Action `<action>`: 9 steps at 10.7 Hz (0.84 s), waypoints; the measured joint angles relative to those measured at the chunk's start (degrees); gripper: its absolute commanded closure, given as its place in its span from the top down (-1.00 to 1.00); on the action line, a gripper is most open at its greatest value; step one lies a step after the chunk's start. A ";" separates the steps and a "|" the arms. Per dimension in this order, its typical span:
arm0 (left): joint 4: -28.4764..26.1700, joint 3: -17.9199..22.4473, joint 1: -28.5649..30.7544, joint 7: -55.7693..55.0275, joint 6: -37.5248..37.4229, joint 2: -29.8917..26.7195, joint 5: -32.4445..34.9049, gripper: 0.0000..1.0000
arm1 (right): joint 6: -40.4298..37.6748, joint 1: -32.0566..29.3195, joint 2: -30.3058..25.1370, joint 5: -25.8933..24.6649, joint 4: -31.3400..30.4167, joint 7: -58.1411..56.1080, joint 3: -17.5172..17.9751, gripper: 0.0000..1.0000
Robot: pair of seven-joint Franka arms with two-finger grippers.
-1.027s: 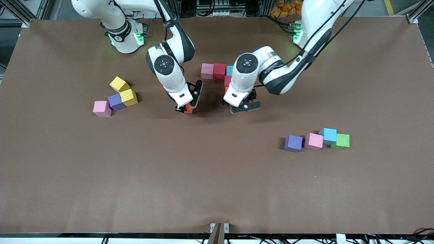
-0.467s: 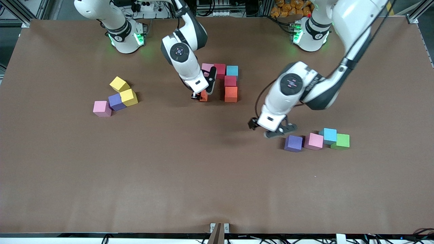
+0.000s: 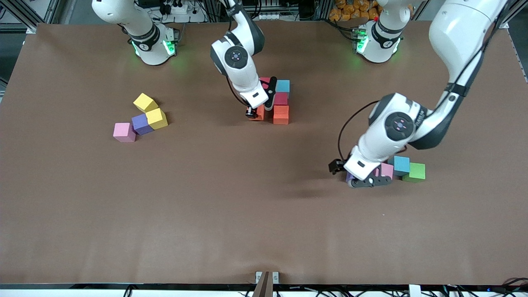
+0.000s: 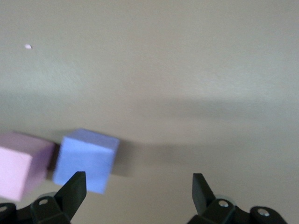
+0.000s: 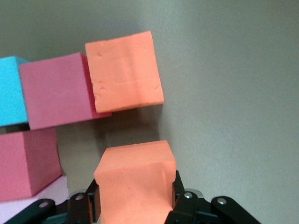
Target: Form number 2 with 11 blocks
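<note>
1. Front view: over the last second the right gripper (image 3: pixel 256 113) has carried its small orange foam cube (image 3: pixel 260 111) from open table up to the unfinished number 2 (image 3: pixel 281 99), which lies at about 12 o'clock from the table's centre. Its jaws pinch the cube, now just beside the orange foam cube already placed (image 3: pixel 281 114). That one ends a column with a dark red foam cube (image 3: pixel 280 98) and a light blue foam cube (image 3: pixel 282 86). Meanwhile the left gripper (image 3: pixel 353 174) has left the digit and swung to about 4 o'clock. It hangs well above the table with its jaws spread over the purple foam cube (image 3: pixel 350 177) that ends a row with a pink foam cube (image 3: pixel 387 170).
2. I judge the middle bar is about to gain its second cube, and the purple cube looks like the next pick. More loose cubes wait at about 9 o'clock.
3. Left wrist view: the spread fingers (image 4: pixel 74 186) are empty. The purple cube (image 4: pixel 84 158) sits by one finger, not centred between them, and stands just apart from the pink one (image 4: pixel 23 170).
4. Right wrist view: the gripped cube (image 5: pixel 135 179) is close to the placed orange cube (image 5: pixel 124 70), with a gap left.
5. No containers are in view.
</note>
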 measured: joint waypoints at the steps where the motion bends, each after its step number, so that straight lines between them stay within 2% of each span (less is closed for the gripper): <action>1: 0.76 0.02 1.57 4.50 0.00 1.19 0.00 1.00 | 0.03 0.30 1.42 0.00 1.39 1.07 0.00 -0.88; 4: 2.52 0.82 3.12 10.97 0.01 3.77 0.00 1.00 | 0.03 1.38 5.10 0.00 4.51 3.54 0.05 -0.88; 9: 3.44 2.11 2.35 15.78 0.01 5.97 0.03 1.00 | 0.02 2.01 6.29 0.00 6.09 5.24 -0.04 -0.88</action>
